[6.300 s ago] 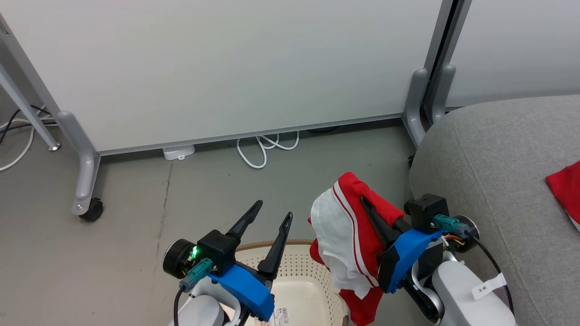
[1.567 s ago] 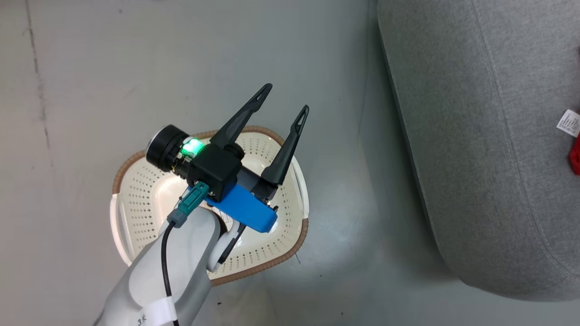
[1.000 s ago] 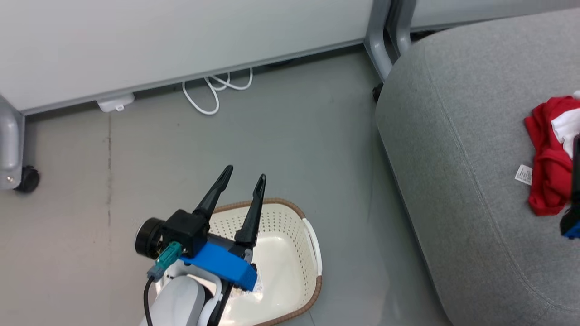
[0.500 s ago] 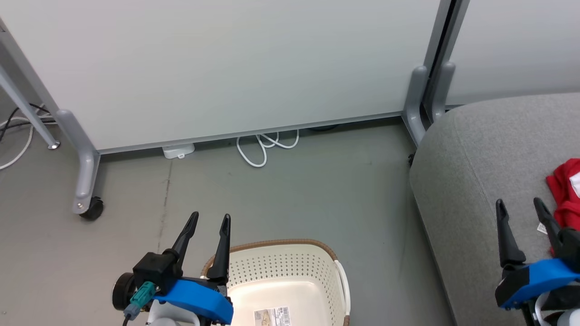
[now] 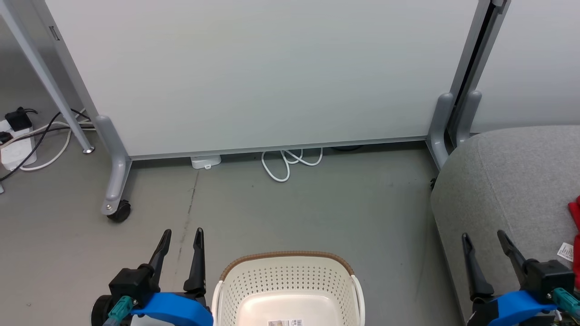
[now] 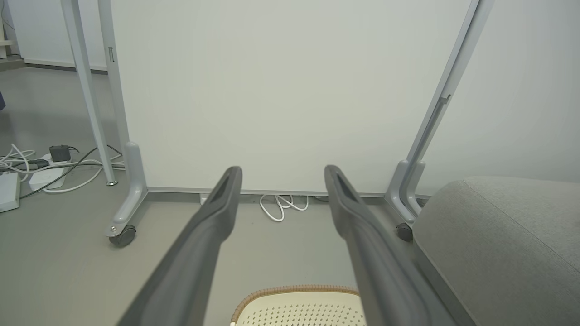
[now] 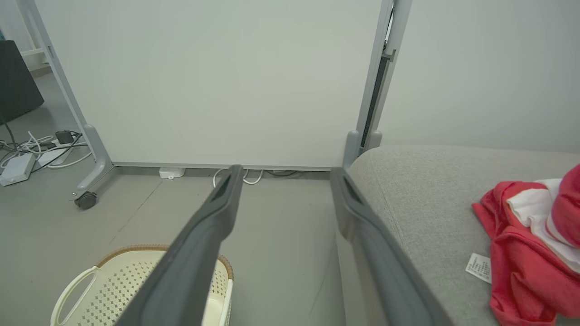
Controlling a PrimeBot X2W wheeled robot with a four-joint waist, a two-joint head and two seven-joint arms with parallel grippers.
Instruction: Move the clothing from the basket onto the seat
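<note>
Your clothing (image 7: 521,267) lies in a crumpled red heap on the seat (image 5: 512,181), toward its right side, with a white panel folded into it and a small white tag (image 7: 480,268) just beside it on the grey cushion. The basket (image 5: 286,254) sits on the floor between your two arms. The part of its base that shows carries just a paper label (image 5: 285,323) and no fabric, so the job looks finished or very nearly so. Your left gripper (image 5: 183,232) hangs just left of the basket with its fingers apart and nothing between them. Your right gripper (image 5: 482,234) hovers at the seat's left edge, near the heap but not touching it, fingers likewise spread and holding nothing. If you need to shift a garment, expect it to be light, soft and limp. It will probably sag and trail from whatever point you pinch, and a loose end could drag or catch on the basket rim. Take it at a thick bunched fold near the middle of the heap rather than at a thin single edge, which could slip out.
</note>
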